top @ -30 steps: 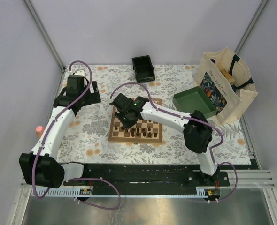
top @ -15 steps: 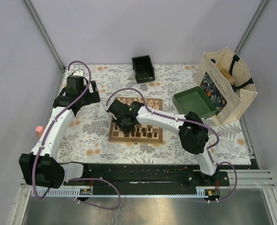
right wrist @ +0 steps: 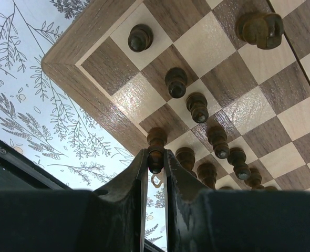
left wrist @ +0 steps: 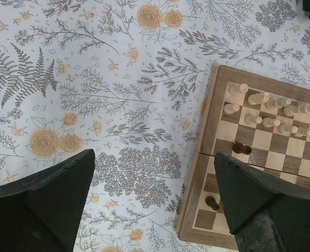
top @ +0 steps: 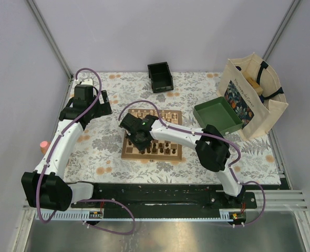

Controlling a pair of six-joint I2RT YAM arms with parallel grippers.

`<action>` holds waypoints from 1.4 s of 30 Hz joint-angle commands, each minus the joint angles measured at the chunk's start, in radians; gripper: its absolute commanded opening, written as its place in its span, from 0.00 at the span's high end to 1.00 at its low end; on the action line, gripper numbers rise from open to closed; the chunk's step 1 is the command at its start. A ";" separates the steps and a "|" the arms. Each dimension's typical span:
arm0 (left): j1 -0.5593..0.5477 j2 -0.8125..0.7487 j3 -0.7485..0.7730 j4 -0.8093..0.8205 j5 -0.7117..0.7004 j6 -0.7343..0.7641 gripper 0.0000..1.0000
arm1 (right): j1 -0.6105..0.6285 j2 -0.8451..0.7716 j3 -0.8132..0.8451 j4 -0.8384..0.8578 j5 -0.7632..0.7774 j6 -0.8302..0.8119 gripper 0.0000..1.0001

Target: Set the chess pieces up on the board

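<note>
A square wooden chessboard (top: 152,157) of light tan and dark brown squares, framed by a brown border, lies flat at the middle of the bench (top: 102,152), which is covered in a floral print. Tiny pale cream chessmen (left wrist: 273,113) stand in two rows along the board's far edge. Dark brown chessmen (right wrist: 197,105) stand in two rows along its near edge, each much narrower than its square. One dark piece (right wrist: 260,29) stands upright nearer the board's middle.

The right claw (right wrist: 155,157) hangs over the board's near left corner, its jaws pressed in on a single dark brown chessman (right wrist: 156,142) and pinching it upright by the stem. This piece is in the outermost row, just inside the near border and next to the other dark men. Whether its base touches the square cannot be told.

The left claw (left wrist: 154,157) is spread wide and empty above the bench, left of the board's far left corner.

A small black box (top: 160,76) sits at the bench's far edge. A green square tray (top: 210,122) and a cream tote bag (top: 252,97) sit toward the right edge.
</note>
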 commanded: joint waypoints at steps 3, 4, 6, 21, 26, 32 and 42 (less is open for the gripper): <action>0.008 -0.027 -0.003 0.047 -0.011 -0.008 0.01 | 0.002 0.015 0.045 -0.003 0.058 -0.007 0.83; 0.008 -0.027 -0.002 0.046 -0.009 -0.008 0.01 | 0.002 0.015 0.045 0.000 0.061 -0.007 0.83; 0.006 -0.027 -0.002 0.044 -0.008 -0.008 0.01 | 0.002 0.018 0.053 -0.003 0.065 -0.005 0.83; 0.006 -0.028 -0.005 0.047 0.001 -0.006 0.01 | 0.000 0.017 0.065 -0.011 0.035 -0.008 0.67; 0.006 -0.034 -0.005 0.047 -0.008 -0.008 0.01 | 0.000 -0.036 0.062 -0.006 0.057 -0.013 0.57; 0.009 -0.042 -0.006 0.049 -0.017 -0.012 0.01 | -0.052 -0.125 0.073 0.037 0.067 0.033 0.50; 0.012 -0.065 -0.019 0.063 -0.020 -0.008 0.01 | -0.161 0.015 0.283 -0.021 0.019 0.092 0.47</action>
